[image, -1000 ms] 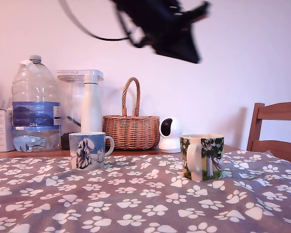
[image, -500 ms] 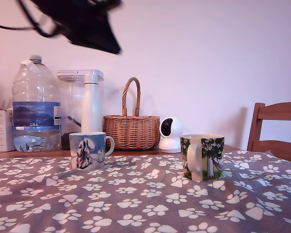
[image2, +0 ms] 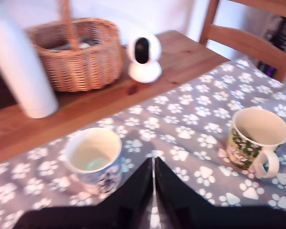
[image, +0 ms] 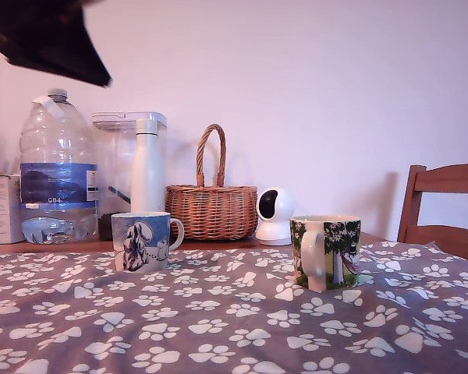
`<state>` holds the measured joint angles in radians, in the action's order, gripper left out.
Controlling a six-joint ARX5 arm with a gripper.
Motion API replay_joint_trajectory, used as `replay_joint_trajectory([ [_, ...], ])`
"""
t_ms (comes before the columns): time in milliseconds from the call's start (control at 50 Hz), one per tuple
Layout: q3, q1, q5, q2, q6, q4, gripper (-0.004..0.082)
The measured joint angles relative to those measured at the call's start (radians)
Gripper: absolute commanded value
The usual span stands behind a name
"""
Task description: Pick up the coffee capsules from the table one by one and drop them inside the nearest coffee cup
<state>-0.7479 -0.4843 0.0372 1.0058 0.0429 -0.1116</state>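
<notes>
Along the tabletop's far edge I see a large water bottle point(image: 58, 167), a clear plastic container point(image: 117, 175) behind a white flask point(image: 147, 167), a wicker basket point(image: 210, 201) and a small white security camera point(image: 274, 216). A white box point(image: 3, 209) sits at the far left corner. Nearer, a blue-and-white mug point(image: 142, 241) stands on the cloth. A wooden chair point(image: 443, 204) waits at the right edge.
</notes>
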Motion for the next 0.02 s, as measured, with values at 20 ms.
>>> replay_joint_trajectory([
  [20,0.000,0.002,-0.003,-0.008,0.000,-0.006,-0.0024],
])
